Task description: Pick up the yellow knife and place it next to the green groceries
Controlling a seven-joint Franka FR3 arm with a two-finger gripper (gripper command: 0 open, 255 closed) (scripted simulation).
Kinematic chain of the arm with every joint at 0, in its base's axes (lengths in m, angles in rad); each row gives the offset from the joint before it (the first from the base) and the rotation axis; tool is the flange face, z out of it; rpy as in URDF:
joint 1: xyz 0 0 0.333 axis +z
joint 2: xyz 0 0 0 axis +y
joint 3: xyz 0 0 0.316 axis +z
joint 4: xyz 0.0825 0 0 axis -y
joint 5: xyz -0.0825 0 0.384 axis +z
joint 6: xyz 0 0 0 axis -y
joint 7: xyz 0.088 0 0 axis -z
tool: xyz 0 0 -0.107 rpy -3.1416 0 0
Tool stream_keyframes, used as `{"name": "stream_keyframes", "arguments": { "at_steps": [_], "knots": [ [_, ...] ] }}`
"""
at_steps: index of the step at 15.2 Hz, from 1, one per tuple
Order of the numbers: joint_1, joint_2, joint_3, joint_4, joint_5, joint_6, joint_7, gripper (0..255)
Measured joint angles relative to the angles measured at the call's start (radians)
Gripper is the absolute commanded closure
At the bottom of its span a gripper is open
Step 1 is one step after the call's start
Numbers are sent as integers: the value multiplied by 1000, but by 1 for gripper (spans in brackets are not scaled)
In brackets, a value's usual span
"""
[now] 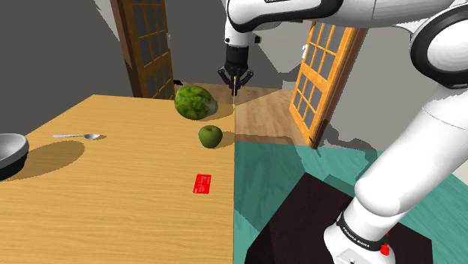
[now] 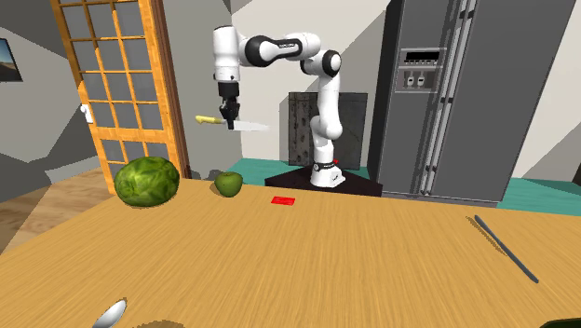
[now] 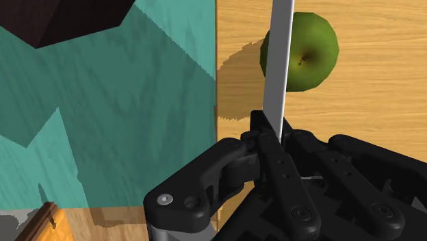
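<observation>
The yellow-handled knife (image 2: 249, 125) hangs in the air, clamped between the jaws roughly where handle meets blade. It lies level, with the yellow handle jutting out one side of them and the pale blade out the other. It looks stiff, thin and light, so weight should be no trouble; the smooth flat blade is the worry, since it could pivot or slide in so narrow a pinch (a hold nearer the handle would likely be surer). Below the jaws, under the blade's far part, the green apple (image 3: 304, 51) sits on the desk (image 1: 112, 202), whose edge runs almost directly beneath them, with teal floor (image 3: 137, 103) on the other side. A leafy green head (image 1: 195, 102) rests near the apple, apart from it. Farther from the jaws lie a red card (image 1: 202, 184), a spoon (image 1: 77, 136) and a grey bowl (image 1: 11, 154).
</observation>
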Motion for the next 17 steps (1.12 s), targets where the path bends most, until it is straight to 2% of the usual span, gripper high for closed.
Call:
{"name": "stream_keyframes", "arguments": {
  "at_steps": [17],
  "knots": [
    [0,14,0,-207,-6,220,1,255]
  ]
}}
